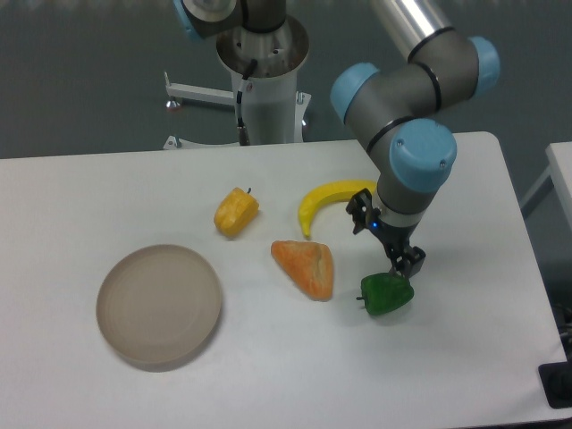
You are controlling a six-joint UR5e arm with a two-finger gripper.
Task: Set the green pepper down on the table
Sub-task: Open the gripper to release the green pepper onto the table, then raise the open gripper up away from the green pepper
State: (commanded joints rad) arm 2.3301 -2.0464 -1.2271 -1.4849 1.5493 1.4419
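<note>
The green pepper (386,293) is small, glossy and dark green. It lies on the white table (268,375) at the right of centre, stem pointing left. My gripper (386,239) hangs just behind and above it, jaws spread apart and holding nothing. One dark finger (410,261) ends right at the pepper's top edge; I cannot tell if it touches. The other finger (360,213) is near the banana's tip.
A yellow banana (329,202) lies behind the gripper. An orange wedge-shaped piece (307,266) lies left of the green pepper. A yellow pepper (236,212) sits further left. A round beige plate (159,305) is at the front left. The table's right edge is near.
</note>
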